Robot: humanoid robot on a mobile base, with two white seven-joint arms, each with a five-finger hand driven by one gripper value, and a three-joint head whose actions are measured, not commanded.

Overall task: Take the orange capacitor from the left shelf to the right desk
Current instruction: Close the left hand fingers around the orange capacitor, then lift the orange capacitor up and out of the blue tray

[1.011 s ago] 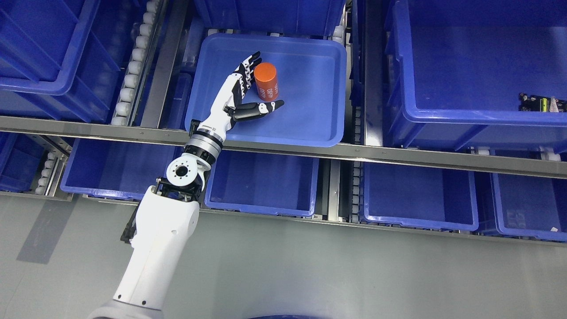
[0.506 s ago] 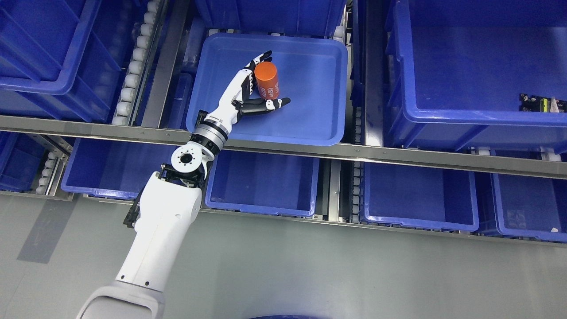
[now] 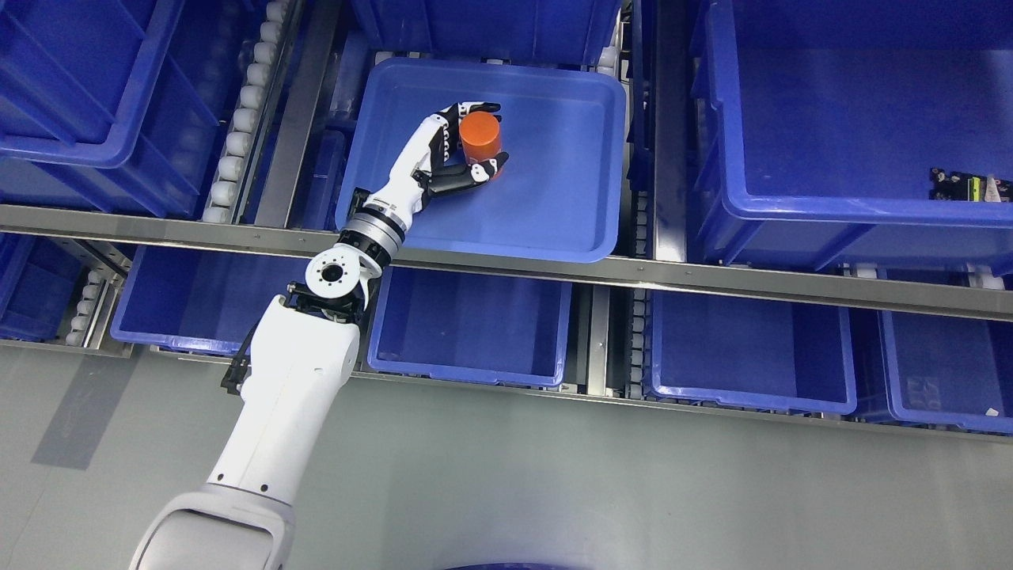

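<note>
One hand is at work: the left hand [image 3: 455,154], reaching over the shelf rail [image 3: 506,265] into a shallow tray [image 3: 554,229]. Half a second earlier its fingers were spread, with the capacitor [image 3: 481,136] standing free between fingertips and thumb; now the fingers [image 3: 467,108] have curled over the far side of the capacitor and the thumb [image 3: 475,171] has closed against its near side, so the orange cylinder is enclosed in the grasp. Its flat top shows just beyond the palm; its lower part is hidden behind the thumb, so whether it rests on the tray floor or is already raised cannot be told. The forearm has also advanced deeper into the tray than a second ago. The right hand is out of view.

The change marks the shift from approach to grasp. Judged from this, the pick is secured or nearly so, while the lift clear of the tray wall, the carry rightward and the placing on the desk all remain. The next move likely calls for a lift high enough to clear the rim nearest the wrist. A smooth cylinder held by fingertips may slip or tilt if the grip is light.
</note>
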